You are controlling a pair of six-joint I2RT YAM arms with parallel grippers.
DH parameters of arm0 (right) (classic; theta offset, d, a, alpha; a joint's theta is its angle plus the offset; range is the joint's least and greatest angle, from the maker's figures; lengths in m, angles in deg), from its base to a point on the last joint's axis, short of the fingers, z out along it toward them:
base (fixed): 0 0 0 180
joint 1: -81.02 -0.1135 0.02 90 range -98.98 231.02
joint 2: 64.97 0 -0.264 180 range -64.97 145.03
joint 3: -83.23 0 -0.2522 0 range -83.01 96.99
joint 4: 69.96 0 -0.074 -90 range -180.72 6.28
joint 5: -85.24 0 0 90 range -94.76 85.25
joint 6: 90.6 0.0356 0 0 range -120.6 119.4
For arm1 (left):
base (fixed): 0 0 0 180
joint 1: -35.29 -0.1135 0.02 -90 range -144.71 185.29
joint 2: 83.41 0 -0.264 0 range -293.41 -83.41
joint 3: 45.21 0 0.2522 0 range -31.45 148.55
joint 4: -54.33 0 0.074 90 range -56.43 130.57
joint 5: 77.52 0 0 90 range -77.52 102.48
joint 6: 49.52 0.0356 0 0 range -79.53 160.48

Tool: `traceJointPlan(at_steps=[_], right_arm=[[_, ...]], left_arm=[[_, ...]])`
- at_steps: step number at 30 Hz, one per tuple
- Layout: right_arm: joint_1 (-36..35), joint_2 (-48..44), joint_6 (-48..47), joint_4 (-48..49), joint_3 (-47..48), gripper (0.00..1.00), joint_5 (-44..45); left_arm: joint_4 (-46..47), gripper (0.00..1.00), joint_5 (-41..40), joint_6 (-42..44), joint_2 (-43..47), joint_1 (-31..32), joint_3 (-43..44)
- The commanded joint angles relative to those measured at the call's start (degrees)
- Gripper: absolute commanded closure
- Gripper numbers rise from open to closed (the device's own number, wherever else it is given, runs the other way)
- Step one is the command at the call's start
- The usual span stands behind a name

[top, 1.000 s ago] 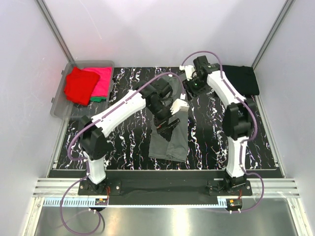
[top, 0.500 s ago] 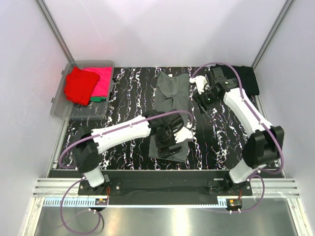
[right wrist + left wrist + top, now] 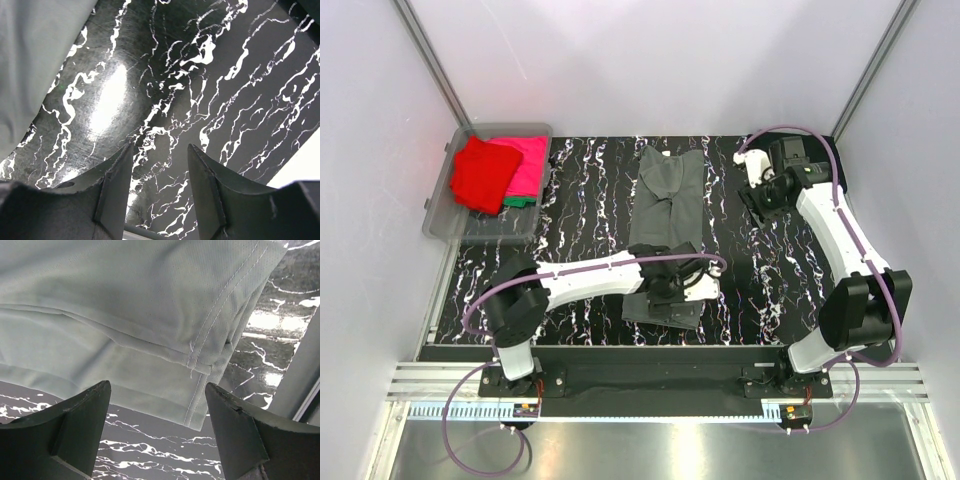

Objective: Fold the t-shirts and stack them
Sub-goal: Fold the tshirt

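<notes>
A dark grey t-shirt [image 3: 665,215] lies as a long narrow strip down the middle of the mat. My left gripper [image 3: 682,288] hovers over its near end, open. In the left wrist view the shirt's hemmed corner [image 3: 150,315] lies between the left gripper's fingertips. My right gripper [image 3: 768,197] is open over bare mat, right of the shirt's far end. In the right wrist view that gripper [image 3: 160,187] holds nothing and grey cloth [image 3: 30,65] shows at the left. A black t-shirt [image 3: 840,165] at the back right is mostly hidden by the right arm.
A clear plastic bin [image 3: 440,215] at the back left holds a red t-shirt [image 3: 480,175], a pink one [image 3: 525,160] and a green one [image 3: 523,202]. The black marbled mat [image 3: 580,190] ends at white walls on both sides and a metal rail at the near edge.
My left gripper has lowered toward the grey shirt's near end. The right arm has swung right, away from the shirt's far end, which now lies uncovered and flat.
</notes>
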Motion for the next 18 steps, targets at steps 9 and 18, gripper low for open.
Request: traceJointPlan(at_steps=[9,18], right_arm=[[1.9,-1.1,-0.3,0.9,2.5,0.45,-0.9],[2.6,-1.3,-0.2,0.9,1.7,0.45,-1.1]], left_arm=[[2.1,0.18,2.4,-0.7,-4.3,2.4,2.7],[2.6,0.17,5.2,-0.6,-8.1,2.5,3.2]])
